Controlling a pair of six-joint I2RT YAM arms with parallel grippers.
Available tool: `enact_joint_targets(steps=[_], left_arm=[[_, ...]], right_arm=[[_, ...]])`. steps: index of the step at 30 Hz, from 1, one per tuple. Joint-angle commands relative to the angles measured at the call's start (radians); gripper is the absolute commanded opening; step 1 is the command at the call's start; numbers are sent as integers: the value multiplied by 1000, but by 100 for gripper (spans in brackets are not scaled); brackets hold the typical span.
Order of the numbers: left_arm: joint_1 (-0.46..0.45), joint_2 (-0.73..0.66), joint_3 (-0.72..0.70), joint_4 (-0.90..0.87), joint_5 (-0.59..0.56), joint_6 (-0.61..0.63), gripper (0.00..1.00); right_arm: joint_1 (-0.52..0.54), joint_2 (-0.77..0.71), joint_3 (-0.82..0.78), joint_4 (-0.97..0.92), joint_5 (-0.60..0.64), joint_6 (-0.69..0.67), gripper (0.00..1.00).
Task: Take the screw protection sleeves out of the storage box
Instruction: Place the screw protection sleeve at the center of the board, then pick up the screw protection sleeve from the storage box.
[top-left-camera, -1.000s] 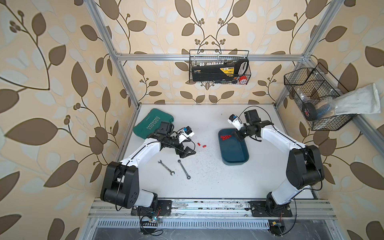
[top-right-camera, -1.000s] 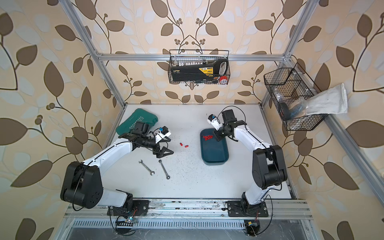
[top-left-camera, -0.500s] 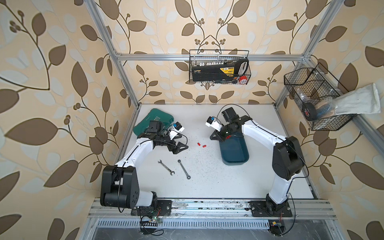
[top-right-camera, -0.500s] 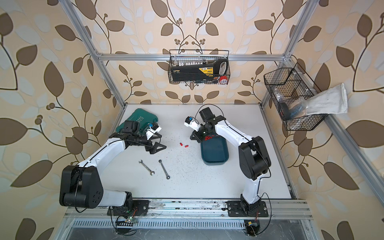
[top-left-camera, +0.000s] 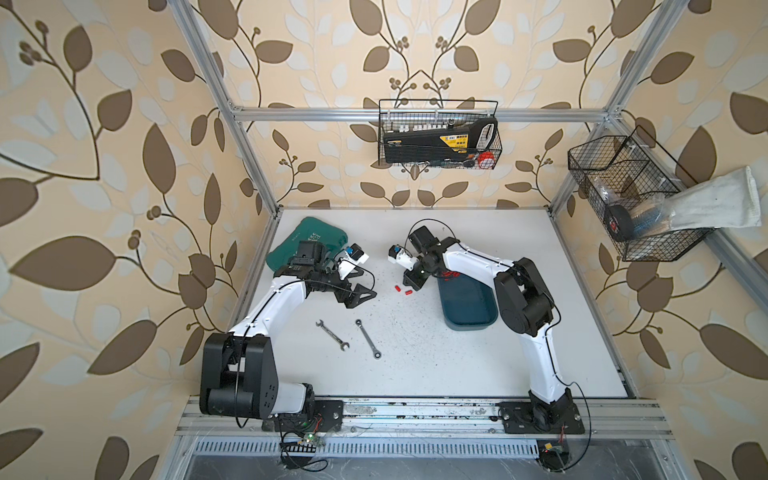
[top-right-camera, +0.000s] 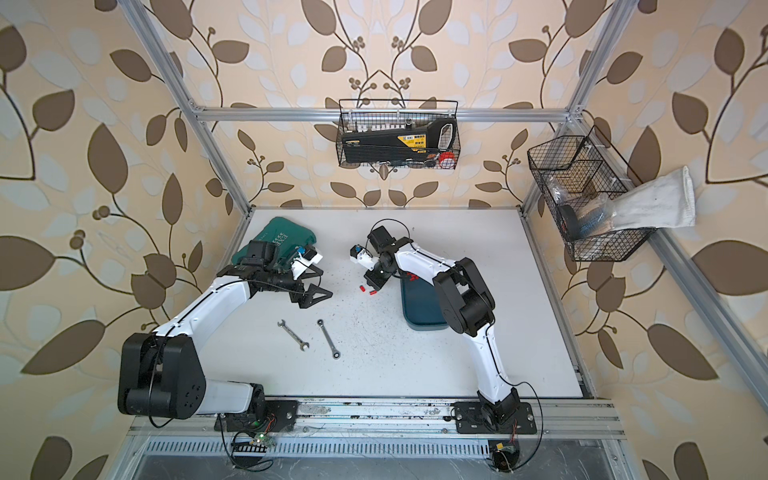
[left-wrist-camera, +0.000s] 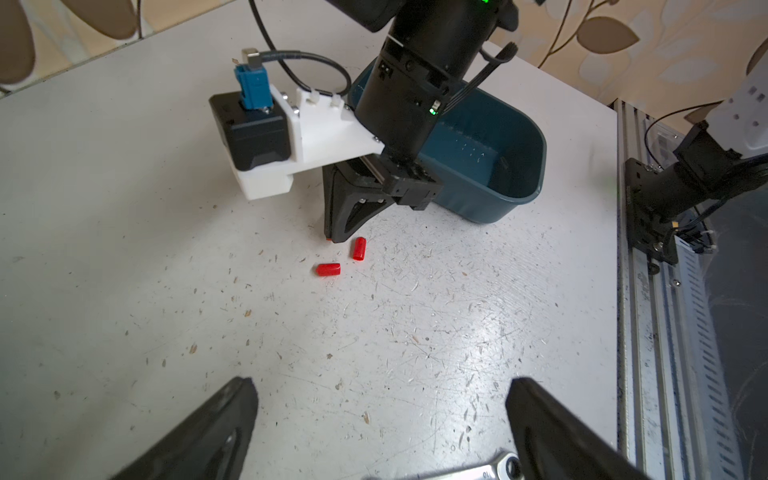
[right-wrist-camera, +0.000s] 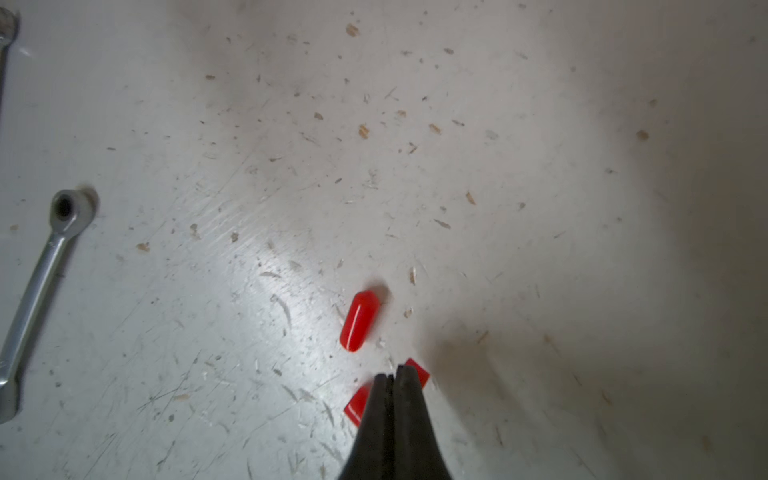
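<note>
The dark teal storage box (top-left-camera: 469, 309) (top-right-camera: 420, 312) (left-wrist-camera: 505, 166) lies right of centre. Several red screw protection sleeves (top-left-camera: 451, 274) still show inside it, under my right arm. Two loose sleeves (top-left-camera: 397, 287) (top-left-camera: 409, 292) (left-wrist-camera: 328, 269) (left-wrist-camera: 359, 248) lie on the table left of the box. My right gripper (top-left-camera: 411, 286) (top-right-camera: 371, 285) (left-wrist-camera: 333, 237) (right-wrist-camera: 392, 376) points down beside them, shut on another red sleeve (right-wrist-camera: 356, 406) held crosswise at its tips. My left gripper (top-left-camera: 365, 286) (top-right-camera: 323, 284) (left-wrist-camera: 382, 386) hovers further left, open and empty.
Two metal wrenches (top-left-camera: 331, 334) (top-left-camera: 368, 339) lie in front of my left gripper. A green tool case (top-left-camera: 307, 243) sits at the back left, under my left arm. Black wire baskets (top-left-camera: 438, 137) (top-left-camera: 631, 208) hang on the back and right walls.
My right gripper has swung left from over the box to the table beside the two loose sleeves, staying shut. My left gripper has drawn back left toward the green case, still open.
</note>
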Motion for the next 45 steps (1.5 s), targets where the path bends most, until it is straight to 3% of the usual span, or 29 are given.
enact_joint_targets(steps=[1, 6, 15, 25, 31, 36, 45], left_arm=[[8, -37, 34, -17, 34, -2, 99], [8, -39, 36, -20, 33, 3, 99], [8, -44, 35, -22, 42, 4, 99], [-8, -30, 19, 66, 95, -79, 99], [-141, 70, 75, 91, -6, -56, 99], [-259, 170, 127, 156, -59, -102, 99], [-373, 273, 138, 335, -171, -337, 99]], right_arm=[[8, 35, 38, -33, 31, 14, 6], [7, 46, 55, -55, 27, 9, 11], [3, -8, 63, -103, 27, -23, 32], [-69, -274, -61, -154, -50, -150, 42], [-163, -489, -282, -106, -7, -239, 45], [-267, -581, -437, -36, 43, -325, 46], [-360, -489, -498, 95, 99, -476, 43]])
